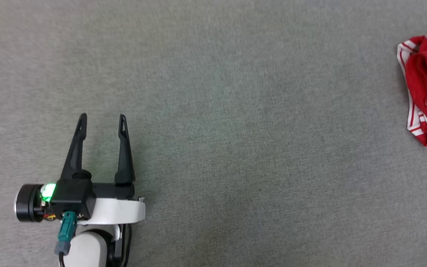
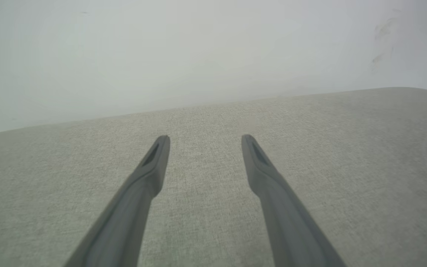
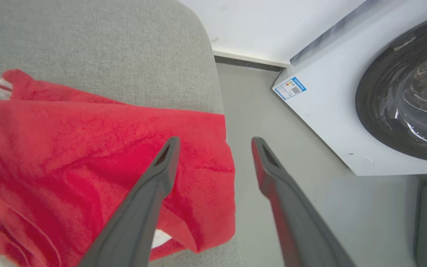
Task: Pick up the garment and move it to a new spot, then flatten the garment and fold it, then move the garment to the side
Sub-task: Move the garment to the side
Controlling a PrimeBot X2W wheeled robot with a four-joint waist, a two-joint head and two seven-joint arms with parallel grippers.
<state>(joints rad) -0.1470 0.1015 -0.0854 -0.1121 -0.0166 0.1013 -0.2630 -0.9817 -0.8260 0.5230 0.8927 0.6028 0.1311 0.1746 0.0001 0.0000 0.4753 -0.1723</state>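
The garment point(image 1: 426, 85) lies bunched on the grey surface point(image 1: 235, 148), at its right edge. The right end effector point(image 3: 215, 139) hovers over it, spread and empty. The left end effector point(image 1: 103, 115) is also spread, well apart.

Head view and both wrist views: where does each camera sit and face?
Head view: on the head, facing down at the grey fabric surface; open left gripper lower left.
Left wrist view: along the left gripper's fingers, across the surface toward a white wall.
Right wrist view: over the surface's edge, open right gripper at the garment edge, washing machine beyond.
Shared: the garment, head and right wrist views.
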